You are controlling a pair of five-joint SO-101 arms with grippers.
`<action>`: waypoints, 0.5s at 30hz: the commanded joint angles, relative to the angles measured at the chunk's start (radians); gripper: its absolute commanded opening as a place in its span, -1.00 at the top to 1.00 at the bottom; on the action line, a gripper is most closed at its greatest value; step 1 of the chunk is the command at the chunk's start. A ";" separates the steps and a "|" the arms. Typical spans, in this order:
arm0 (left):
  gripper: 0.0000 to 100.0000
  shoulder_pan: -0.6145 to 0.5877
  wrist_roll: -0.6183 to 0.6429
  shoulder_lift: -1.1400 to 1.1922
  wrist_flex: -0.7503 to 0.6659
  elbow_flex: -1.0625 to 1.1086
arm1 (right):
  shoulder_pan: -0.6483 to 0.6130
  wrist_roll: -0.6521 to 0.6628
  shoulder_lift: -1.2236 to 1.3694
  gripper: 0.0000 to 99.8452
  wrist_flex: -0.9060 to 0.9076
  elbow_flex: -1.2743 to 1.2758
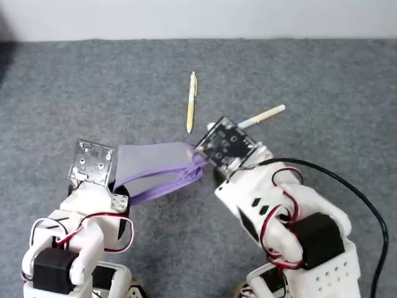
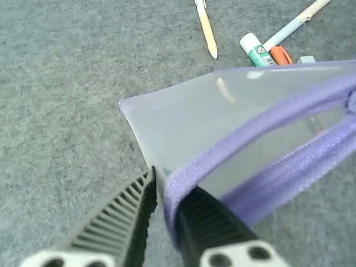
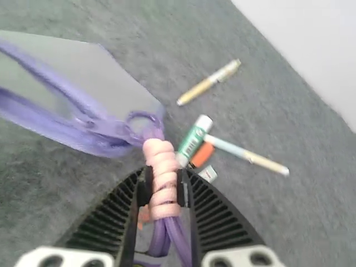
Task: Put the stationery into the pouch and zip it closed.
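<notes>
A translucent pouch (image 1: 155,162) with a purple zipper is held between the two arms, its mouth gaping open (image 2: 222,128). My left gripper (image 2: 164,186) is shut on the pouch's zipper edge at one corner (image 1: 121,186). My right gripper (image 3: 162,173) is shut on the pink pull cord (image 3: 160,153) tied to the zipper ring at the other end (image 1: 203,158). On the carpet beyond lie a yellow pen (image 1: 191,101), a cream-and-blue pen (image 1: 263,116), a green-and-white tube (image 3: 192,142), an orange item (image 3: 201,156) and a small pale block (image 3: 208,174).
Grey carpet (image 1: 322,74) covers the table, with a white wall (image 1: 198,18) at the far edge. The tube, the orange item and the block cluster just past the right gripper, under the right wrist board in the high view. A black cable (image 1: 366,205) trails off the right arm.
</notes>
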 commanded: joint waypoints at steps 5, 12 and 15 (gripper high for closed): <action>0.98 -0.008 -0.009 -0.005 0.006 -0.050 | 0.105 0.008 -0.010 0.98 0.035 -0.002; 0.98 -0.008 -0.009 -0.006 0.005 -0.021 | 0.107 0.005 -0.012 0.92 0.082 -0.017; 0.98 -0.008 -0.009 -0.006 0.005 -0.019 | 0.113 -0.069 -0.012 0.73 0.182 -0.074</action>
